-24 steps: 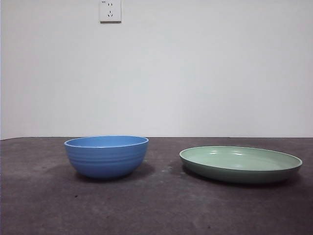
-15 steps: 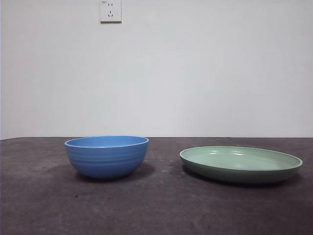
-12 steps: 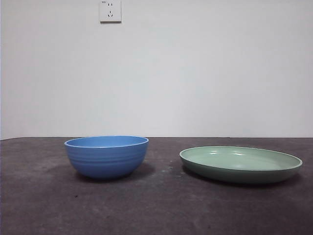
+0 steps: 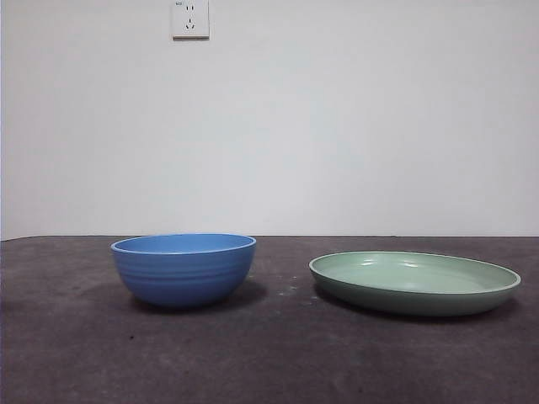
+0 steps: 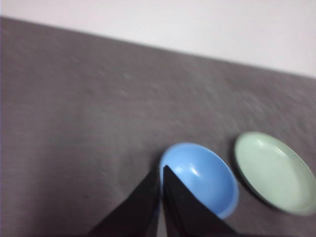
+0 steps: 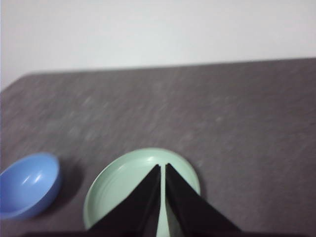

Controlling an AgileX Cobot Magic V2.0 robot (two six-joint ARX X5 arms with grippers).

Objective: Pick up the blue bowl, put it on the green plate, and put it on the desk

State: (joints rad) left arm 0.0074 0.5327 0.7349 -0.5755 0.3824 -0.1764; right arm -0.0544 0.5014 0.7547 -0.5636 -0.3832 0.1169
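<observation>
The blue bowl [image 4: 184,268] stands upright on the desk [image 4: 269,353] at the left, empty. The green plate [image 4: 413,282] lies flat to its right, a gap between them. Neither arm shows in the front view. High above the desk, my left gripper [image 5: 161,171] is shut, its tips over the near rim of the blue bowl [image 5: 202,180], with the green plate [image 5: 274,170] beside it. My right gripper [image 6: 162,168] is also shut, high over the green plate [image 6: 123,187], and the blue bowl [image 6: 27,185] sits off to one side.
A white wall with a power socket [image 4: 189,18] rises behind the desk's far edge. Bare desk surface stretches in front of both dishes and around them.
</observation>
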